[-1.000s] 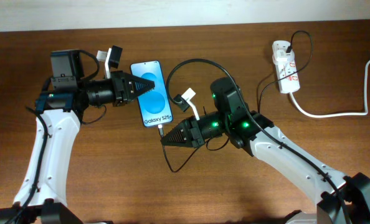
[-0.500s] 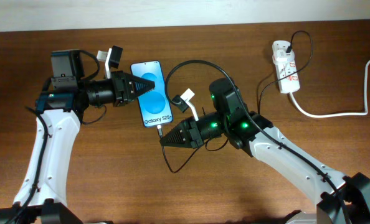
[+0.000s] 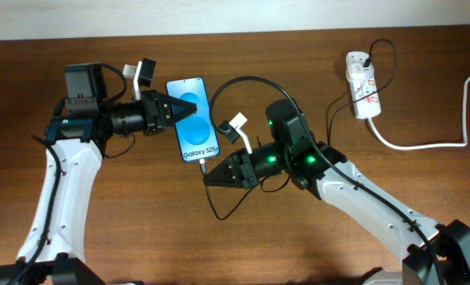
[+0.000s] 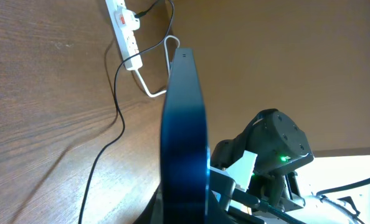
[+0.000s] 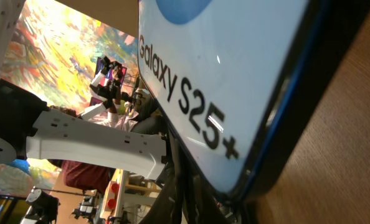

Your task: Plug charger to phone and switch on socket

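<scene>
The phone (image 3: 192, 119), with a blue round-patterned screen and dark "Galaxy S25+" lettering, is seen left of centre on the table (image 3: 140, 229). Its left edge is clenched by the left claw (image 3: 174, 113). At its near end the charger (image 3: 251, 77) tip is found, just beside the right claw (image 3: 210, 178), whose grip cannot be told.

The phone (image 3: 193, 119) sits left of centre, blue screen up and "Galaxy S25+" readable, its left edge pinched in my left gripper (image 3: 170, 112). The charger (image 3: 251, 77) puts a pale tip at the phone's lower edge. Its black cable loops to the upper right, plugged into the white, red-switched socket (image 3: 365, 96).
</scene>
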{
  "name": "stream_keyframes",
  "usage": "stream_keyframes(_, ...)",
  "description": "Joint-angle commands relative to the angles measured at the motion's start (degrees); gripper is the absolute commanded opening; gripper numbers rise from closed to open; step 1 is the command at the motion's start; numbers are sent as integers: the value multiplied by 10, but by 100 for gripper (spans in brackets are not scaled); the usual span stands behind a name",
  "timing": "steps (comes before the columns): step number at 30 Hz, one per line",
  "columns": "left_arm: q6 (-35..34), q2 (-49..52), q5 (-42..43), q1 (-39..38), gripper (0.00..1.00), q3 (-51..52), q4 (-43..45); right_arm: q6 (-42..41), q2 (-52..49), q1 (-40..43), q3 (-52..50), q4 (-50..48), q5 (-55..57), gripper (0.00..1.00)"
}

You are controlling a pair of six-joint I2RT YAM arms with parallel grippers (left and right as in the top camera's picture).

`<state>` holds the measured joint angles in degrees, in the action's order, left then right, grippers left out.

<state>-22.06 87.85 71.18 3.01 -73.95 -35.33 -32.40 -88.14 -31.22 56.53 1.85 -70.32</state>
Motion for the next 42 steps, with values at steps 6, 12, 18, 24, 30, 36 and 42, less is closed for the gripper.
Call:
stream_keyframes(6, 11, -7, 24, -2, 0, -15, 1, 4, -4, -2, 3, -2, 5, 4)
stream_keyframes(12, 11, -7, 23, -2, 0, -15, 1, 4, -4, -2, 3, -2, 5, 4)
stream_keyframes(18, 11, -7, 23, -2, 0, -15, 1, 4, -4, -2, 3, -6, 5, 4)
stream_keyframes(24, 11, -7, 23, -2, 0, -15, 1, 4, -4, -2, 3, -6, 4, 4)
stream_keyframes(30, 12, -7, 24, -2, 0, -15, 1, 4, -4, -2, 3, -6, 5, 4)
stream_keyframes(36, 26, -7, 26, -2, 0, -15, -5, 4, -3, -2, 3, -7, 4, 4)
stream_keyframes(42, 26, -7, 26, -2, 0, -15, -7, 4, -4, -2, 3, -8, 5, 4)
